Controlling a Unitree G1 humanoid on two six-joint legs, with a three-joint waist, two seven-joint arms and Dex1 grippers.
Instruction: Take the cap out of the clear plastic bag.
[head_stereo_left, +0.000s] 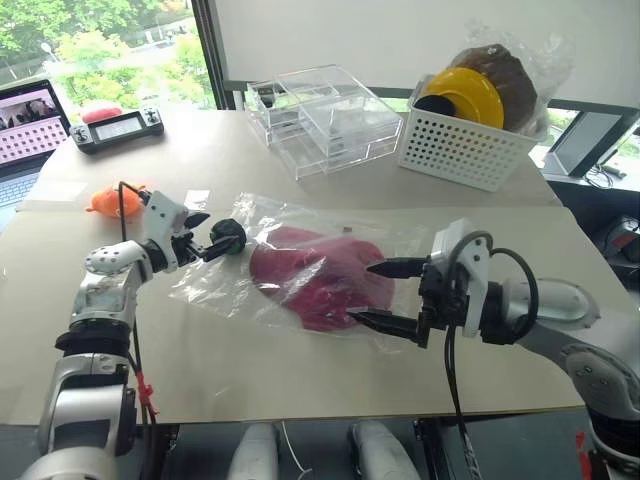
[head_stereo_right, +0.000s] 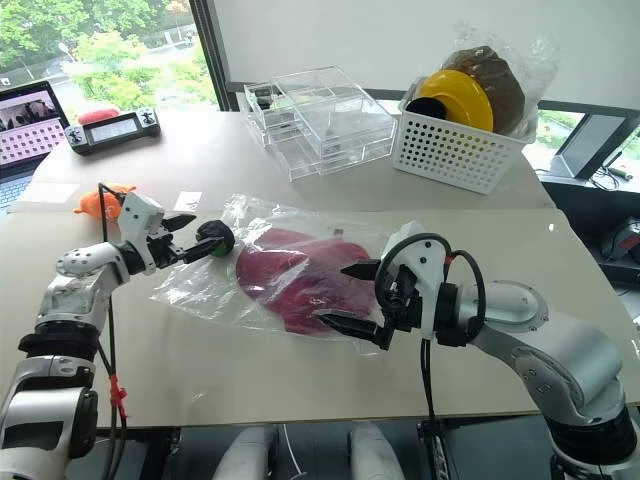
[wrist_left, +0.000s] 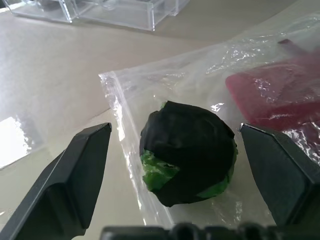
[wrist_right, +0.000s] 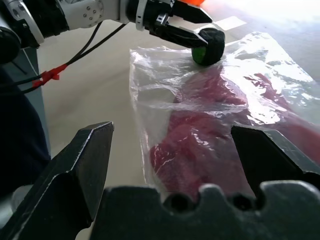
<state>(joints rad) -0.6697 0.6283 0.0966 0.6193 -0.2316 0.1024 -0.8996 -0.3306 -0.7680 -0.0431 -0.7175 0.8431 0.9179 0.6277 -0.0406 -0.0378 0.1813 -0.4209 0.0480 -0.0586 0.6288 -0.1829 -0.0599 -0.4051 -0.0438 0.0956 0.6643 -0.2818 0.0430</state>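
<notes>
Across the beige table (head_stereo_left: 300, 390), the cap (head_stereo_left: 325, 280) is being kept inside the clear plastic bag (head_stereo_left: 300, 225). Both the left gripper (head_stereo_left: 203, 237) and right gripper (head_stereo_left: 385, 293) are being held spread, gripping nothing. Plastic could be pinched together with the cap, so bag and cap would be dragged together.

The cap (head_stereo_left: 322, 278) lies blurred under the crinkled clear plastic bag (head_stereo_left: 225, 275), so its front mark cannot be made out. At ten o'clock the laptop (head_stereo_left: 28, 125) is cut by the frame edge. At one o'clock the brown hat (head_stereo_left: 505, 72) sits half hidden behind the yellow hat (head_stereo_left: 468, 94).
</notes>
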